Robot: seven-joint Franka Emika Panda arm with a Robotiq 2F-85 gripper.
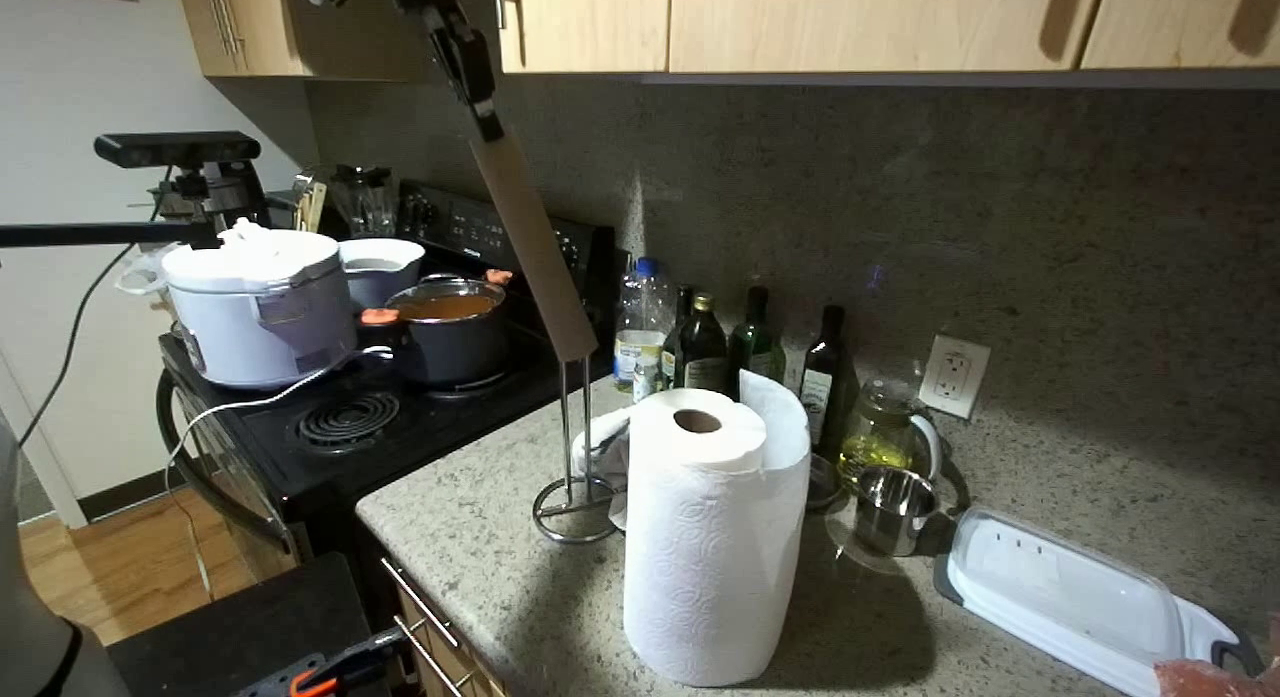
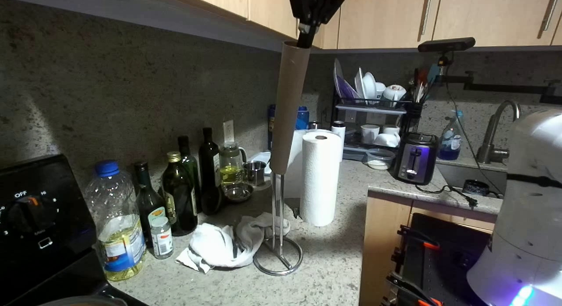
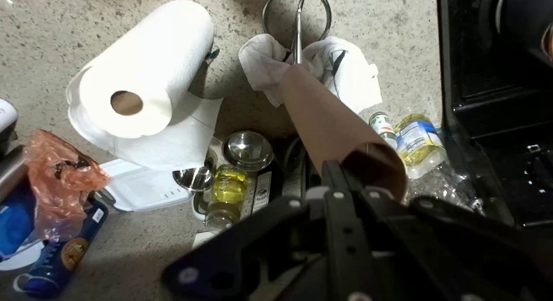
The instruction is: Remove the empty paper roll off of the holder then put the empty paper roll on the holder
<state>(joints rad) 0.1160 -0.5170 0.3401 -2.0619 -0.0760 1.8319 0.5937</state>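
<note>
Speckled countertop (image 1: 470, 522) below, the hand (image 2: 306, 38) slants downward — pinching the empty paper roll (image 2: 290, 108) by its top rim.

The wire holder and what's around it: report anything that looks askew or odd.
The cardboard tube leans askew, its lower end apparently around the upright of the holder, well above the ring base; the tool gripping its top rim probably explains that. Beside the base, a white cloth lies bunched up rather than folded.

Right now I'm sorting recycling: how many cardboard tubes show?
2: the bare tube, tilted, high on the holder; the core inside the white towel roll. Others may be hidden.
</note>
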